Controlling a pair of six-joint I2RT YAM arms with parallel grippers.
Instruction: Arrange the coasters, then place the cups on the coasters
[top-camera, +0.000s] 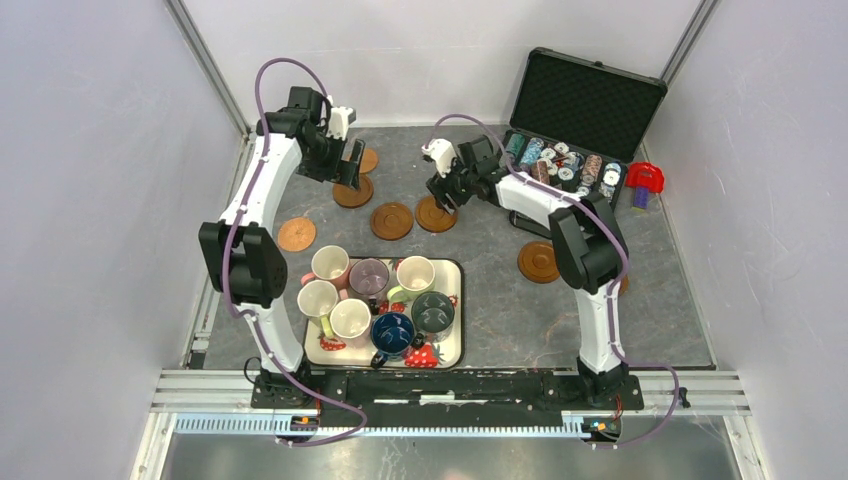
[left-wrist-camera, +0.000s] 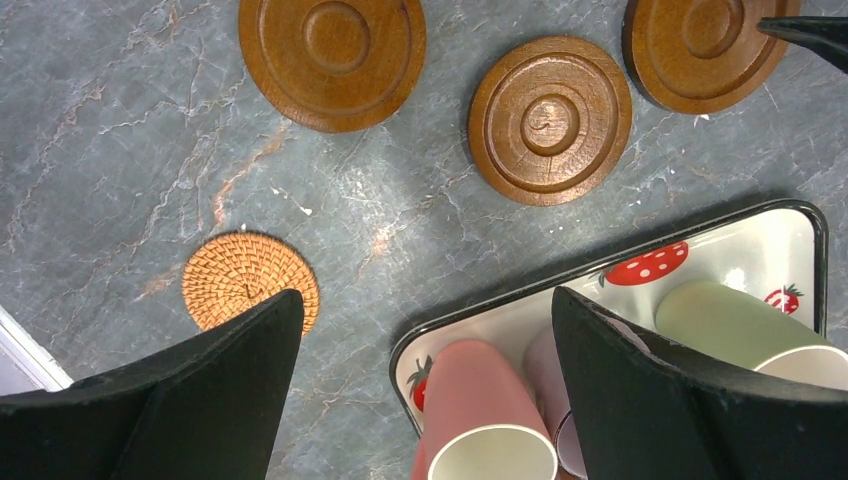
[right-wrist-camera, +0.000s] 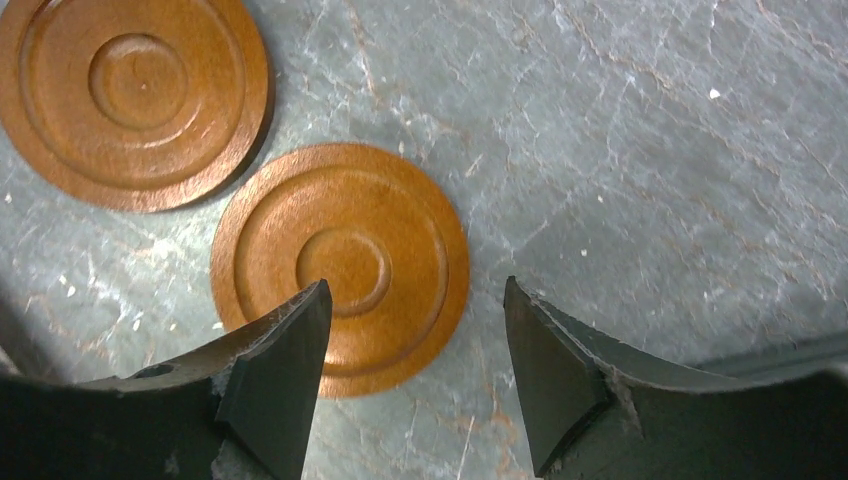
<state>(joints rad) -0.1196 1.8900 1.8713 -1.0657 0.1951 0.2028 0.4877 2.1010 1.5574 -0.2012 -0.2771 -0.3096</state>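
Observation:
Three dark wooden coasters (top-camera: 352, 192) (top-camera: 392, 221) (top-camera: 435, 214) lie in a row at the back of the table. A woven lighter coaster (top-camera: 296, 234) sits to the left, and another dark coaster (top-camera: 539, 261) lies to the right. Several cups (top-camera: 368, 275) stand in the strawberry tray (top-camera: 452, 345). My left gripper (top-camera: 350, 165) hangs open over the left end of the row, holding nothing. In its wrist view the woven coaster (left-wrist-camera: 250, 280) and a pink cup (left-wrist-camera: 485, 410) show between open fingers (left-wrist-camera: 240, 380). My right gripper (right-wrist-camera: 415, 300) is open just above a flat-lying coaster (right-wrist-camera: 340, 260).
An open black case (top-camera: 585, 100) with poker chips (top-camera: 565, 165) stands at the back right, with a red object (top-camera: 645, 180) beside it. A lighter coaster (top-camera: 368, 160) lies partly hidden behind the left gripper. White walls enclose the table on three sides.

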